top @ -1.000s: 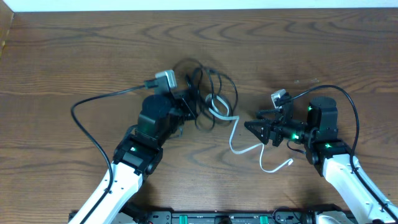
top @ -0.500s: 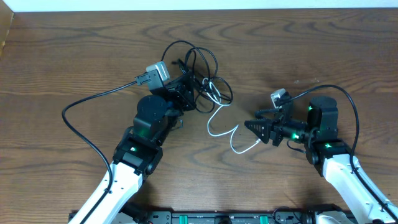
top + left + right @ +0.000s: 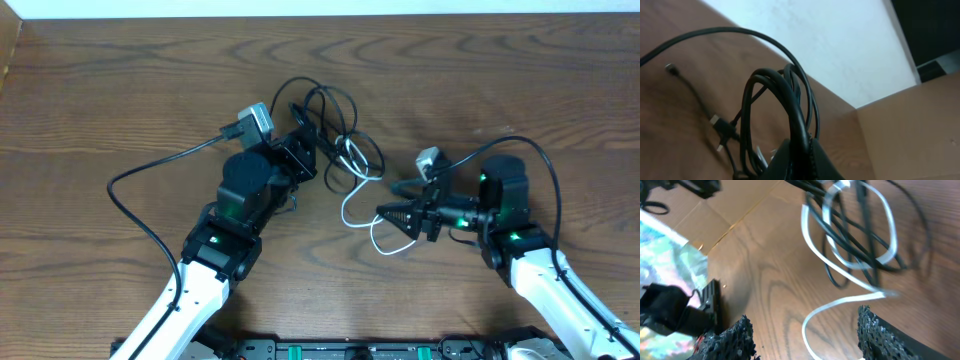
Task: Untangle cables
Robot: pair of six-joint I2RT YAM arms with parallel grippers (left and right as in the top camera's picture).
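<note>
A bunch of black cables (image 3: 333, 120) loops in the air above the wooden table (image 3: 520, 70) just past my left gripper (image 3: 303, 153), which is shut on several of the black strands. In the left wrist view the black cables (image 3: 790, 95) arch up out of the shut left gripper (image 3: 801, 150), and small plug ends (image 3: 716, 120) hang above the wood. A white cable (image 3: 358, 205) trails from the bunch toward my right gripper (image 3: 386, 214). My right gripper (image 3: 802, 332) is open, with the white cable (image 3: 840, 302) hanging in the air between its fingers (image 3: 880, 332), untouched.
The left arm's thick black cable (image 3: 150, 195) sweeps out to the left. A cardboard box (image 3: 910, 135) stands beyond the table's far edge, with a white wall (image 3: 830, 45) behind. More cardboard (image 3: 715, 215) shows in the right wrist view.
My right arm has moved left, bringing its open fingers around the white cable's loose loop. The left gripper has lifted the black bunch a little, and the white cable's tail has been dragged left.
</note>
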